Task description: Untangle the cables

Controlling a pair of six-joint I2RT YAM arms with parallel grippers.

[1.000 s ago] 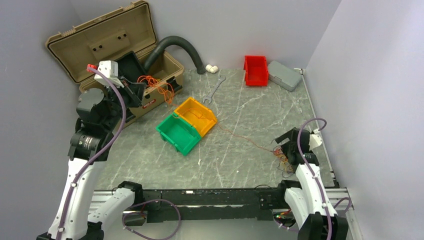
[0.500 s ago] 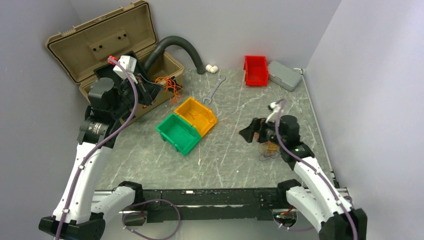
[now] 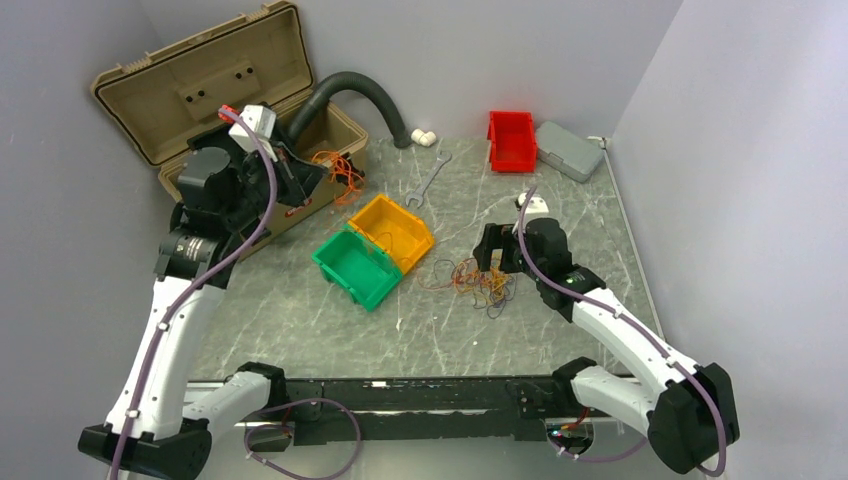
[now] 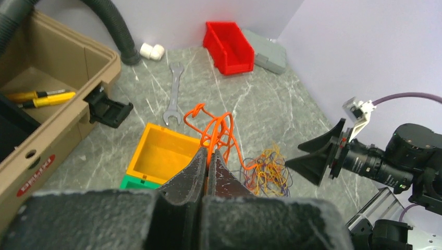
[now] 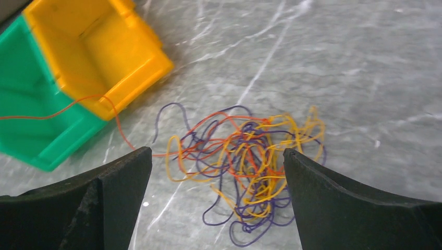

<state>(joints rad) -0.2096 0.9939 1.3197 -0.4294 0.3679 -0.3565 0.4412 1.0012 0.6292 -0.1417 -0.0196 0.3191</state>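
We see a robotics lab's test cell dressed as a workshop bench. Plain pale walls (image 3: 480, 50) box in a marble-patterned tabletop (image 3: 560, 210). One robot arm (image 3: 165, 340) is bolted at 7 o'clock and another (image 3: 625, 335) at 5 o'clock, on a dark rail (image 3: 430, 387). An open toolbox (image 3: 200, 80) at 10 o'clock, a wrench (image 3: 430, 180), a red parts bin (image 3: 511, 140) and a ribbed hose (image 3: 350, 88) give the workshop look.

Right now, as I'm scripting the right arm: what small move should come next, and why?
Probably lower the right gripper onto the bunch of cables and close: its jaws stand wide open just above the bunch, while the left gripper holds an orange strand pinched and raised.
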